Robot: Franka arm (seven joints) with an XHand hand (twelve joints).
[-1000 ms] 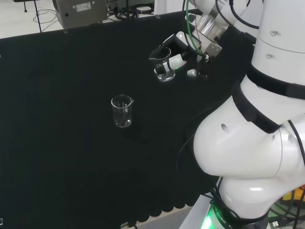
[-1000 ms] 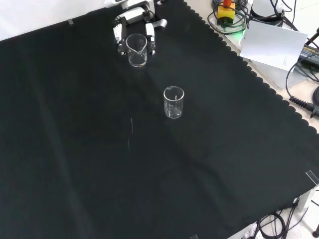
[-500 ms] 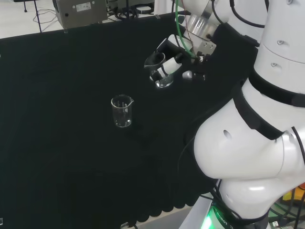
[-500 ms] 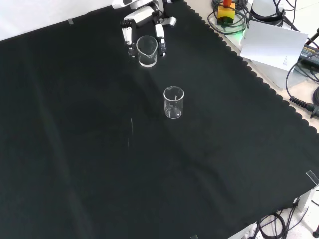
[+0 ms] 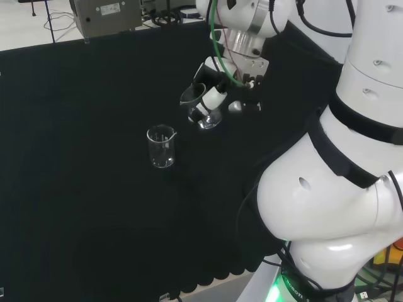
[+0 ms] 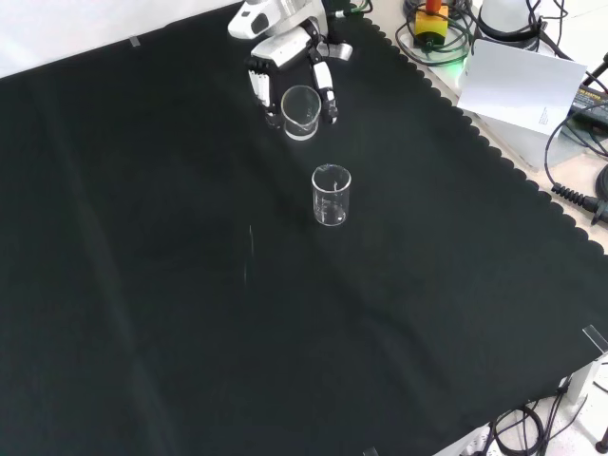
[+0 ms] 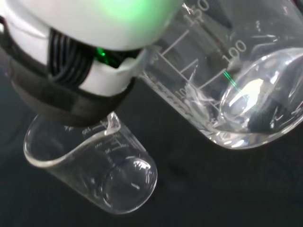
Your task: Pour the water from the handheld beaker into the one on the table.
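Observation:
My hand (image 5: 217, 94) (image 6: 285, 59) is curled round a clear glass beaker (image 5: 200, 108) (image 6: 300, 111) and holds it above the cloth, a little tilted. In the wrist view this held beaker (image 7: 227, 85) is close and large, with a little water in its bottom. A second clear beaker (image 5: 161, 146) (image 6: 331, 195) (image 7: 94, 165) stands upright on the black cloth. In the head view it is left of and below the held one; in the front view it is nearer the camera and slightly right. The two beakers are apart.
Black cloth (image 6: 190, 313) covers the bench, with a scalloped edge at the front view's right. A grey box (image 5: 106, 16) stands beyond the cloth's far edge in the head view. Cables and white paper (image 6: 522, 90) lie off the cloth. The arm's white links (image 5: 340, 163) stand at the head view's right.
The hand with its beaker has moved toward the standing beaker: left and down in the head view, right and nearer in the front view. The standing beaker has stayed put.

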